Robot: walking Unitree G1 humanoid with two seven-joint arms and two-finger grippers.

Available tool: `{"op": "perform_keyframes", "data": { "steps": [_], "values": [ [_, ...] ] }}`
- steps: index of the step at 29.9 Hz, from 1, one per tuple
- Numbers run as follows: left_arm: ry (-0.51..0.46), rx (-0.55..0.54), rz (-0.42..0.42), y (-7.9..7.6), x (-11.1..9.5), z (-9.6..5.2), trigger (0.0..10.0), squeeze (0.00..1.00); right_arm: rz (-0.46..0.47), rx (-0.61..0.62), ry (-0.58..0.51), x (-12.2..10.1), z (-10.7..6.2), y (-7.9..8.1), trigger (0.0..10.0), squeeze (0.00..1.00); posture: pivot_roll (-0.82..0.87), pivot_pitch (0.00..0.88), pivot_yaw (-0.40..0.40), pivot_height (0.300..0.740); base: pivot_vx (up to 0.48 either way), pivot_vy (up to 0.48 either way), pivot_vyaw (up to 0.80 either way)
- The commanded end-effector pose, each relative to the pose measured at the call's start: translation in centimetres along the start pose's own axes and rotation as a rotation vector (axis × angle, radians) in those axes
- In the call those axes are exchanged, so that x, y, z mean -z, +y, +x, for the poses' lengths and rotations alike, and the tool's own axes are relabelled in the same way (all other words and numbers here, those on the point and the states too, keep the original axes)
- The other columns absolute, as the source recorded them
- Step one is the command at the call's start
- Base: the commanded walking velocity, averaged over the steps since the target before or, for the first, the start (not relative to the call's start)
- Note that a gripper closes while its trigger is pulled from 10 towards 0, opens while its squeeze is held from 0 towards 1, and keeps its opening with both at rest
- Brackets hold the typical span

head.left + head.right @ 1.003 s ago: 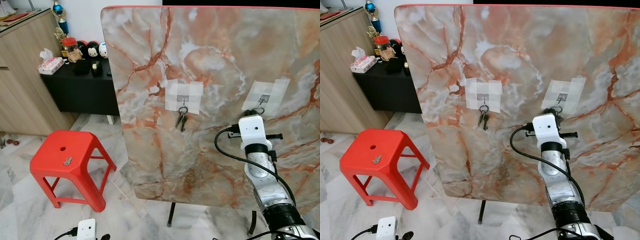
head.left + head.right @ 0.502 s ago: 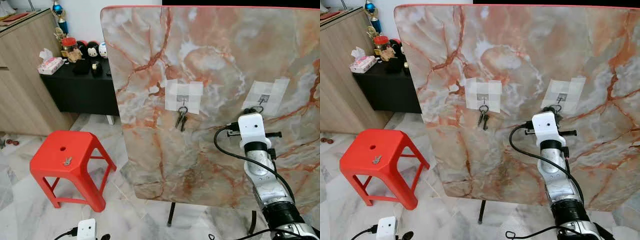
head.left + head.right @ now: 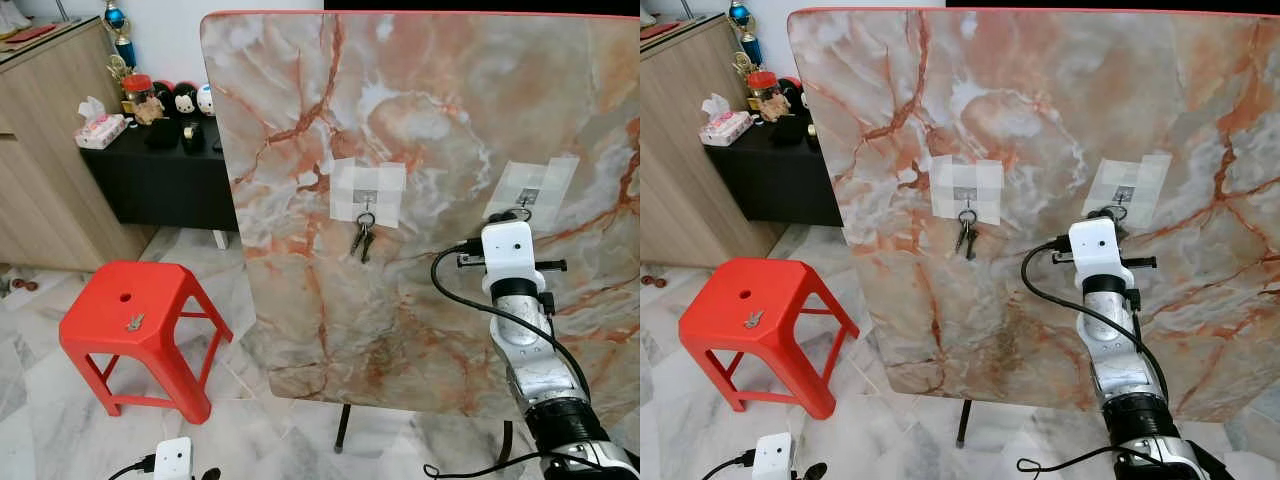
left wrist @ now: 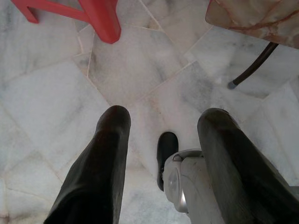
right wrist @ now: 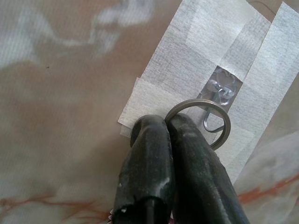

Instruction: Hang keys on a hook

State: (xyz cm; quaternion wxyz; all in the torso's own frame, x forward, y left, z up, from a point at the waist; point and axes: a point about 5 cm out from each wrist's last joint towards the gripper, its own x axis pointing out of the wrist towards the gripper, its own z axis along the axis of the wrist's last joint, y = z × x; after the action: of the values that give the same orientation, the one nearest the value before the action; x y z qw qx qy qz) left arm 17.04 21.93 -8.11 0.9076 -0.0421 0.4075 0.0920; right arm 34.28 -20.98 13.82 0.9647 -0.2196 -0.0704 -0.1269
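Key ring (image 5: 198,122) is pinched between the right gripper's (image 5: 166,125) closed fingers, held right at the wire hook (image 5: 216,112) taped to the upright marble-pattern board (image 3: 420,120); ring overlaps the hook, can't tell if it's actually seated. Another set of keys (image 3: 362,238) hangs on the left hook (image 3: 366,200). One more key (image 3: 134,322) lies on the red stool (image 3: 105,340). Left gripper (image 4: 161,140) hangs idle over the tiled floor (image 4: 51,93), fingers spread, holding nothing.
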Motion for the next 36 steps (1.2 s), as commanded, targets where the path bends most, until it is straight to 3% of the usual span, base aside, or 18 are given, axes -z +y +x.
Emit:
{"op": "perform_keyframes", "data": {
  "steps": [1,36],
  "values": [
    [0.022,-0.010,-0.006,0.4,0.4,-0.1,10.0,0.00,0.015,0.021,-0.029,-1.1,0.8,-0.6,10.0,0.00,0.10,0.000,0.002,0.740,0.000,0.000,0.00],
    [0.024,-0.004,-0.006,0.3,0.4,-0.1,10.0,0.00,0.043,0.044,-0.039,-1.3,-0.5,0.8,10.0,0.00,0.09,0.000,0.000,0.740,0.000,0.000,0.00]
  ]
}}
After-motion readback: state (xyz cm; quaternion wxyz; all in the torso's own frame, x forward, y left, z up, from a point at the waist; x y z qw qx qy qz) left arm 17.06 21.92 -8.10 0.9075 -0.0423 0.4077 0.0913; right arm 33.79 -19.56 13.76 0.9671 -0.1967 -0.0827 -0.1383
